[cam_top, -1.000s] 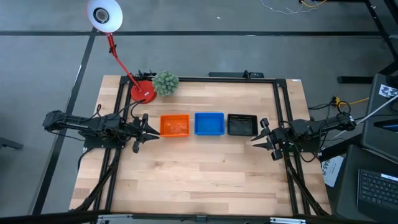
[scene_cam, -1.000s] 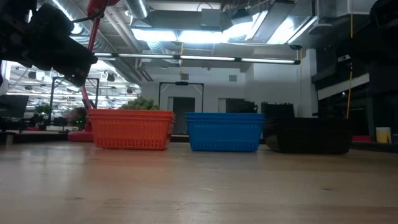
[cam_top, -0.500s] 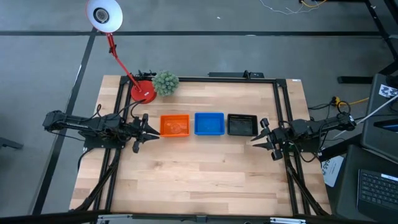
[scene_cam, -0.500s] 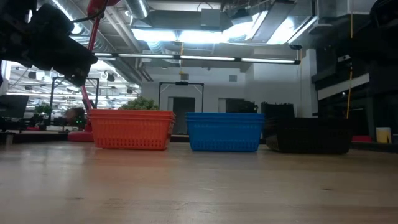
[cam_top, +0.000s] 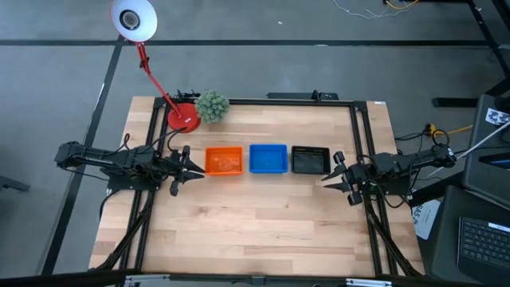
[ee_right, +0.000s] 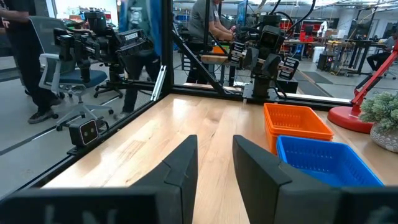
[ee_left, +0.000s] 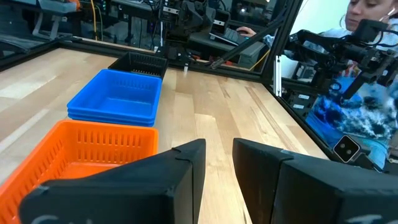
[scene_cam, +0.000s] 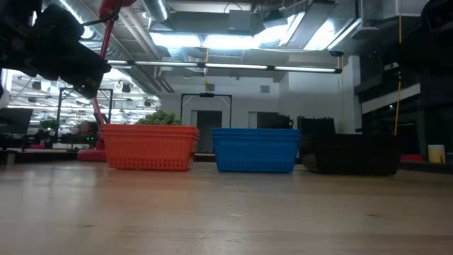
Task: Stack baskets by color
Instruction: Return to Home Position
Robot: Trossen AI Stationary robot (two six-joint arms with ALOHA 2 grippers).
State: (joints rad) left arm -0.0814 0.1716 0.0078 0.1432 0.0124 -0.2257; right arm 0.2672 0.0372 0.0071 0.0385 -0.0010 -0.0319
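Observation:
Three baskets stand in a row across the middle of the table, bottoms on the wood: orange (cam_top: 224, 160), blue (cam_top: 268, 159) and black (cam_top: 310, 159). The low view shows the orange basket (scene_cam: 150, 146), the blue basket (scene_cam: 255, 149) and the black basket (scene_cam: 352, 154) side by side. In the left wrist view the blue basket (ee_left: 118, 96) shows layered rims, one nested in another. My left gripper (cam_top: 190, 168) hovers open just left of the orange basket. My right gripper (cam_top: 330, 177) hovers open just right of the black basket. Neither has anything between its fingers.
A red lamp base (cam_top: 183, 117) and a fuzzy green ball plant (cam_top: 212, 105) stand at the far left of the table. Black frame rails (cam_top: 360, 143) run along its sides. The bare wood (cam_top: 255, 231) spreads toward the near edge. A person (ee_right: 208, 28) stands beyond the table.

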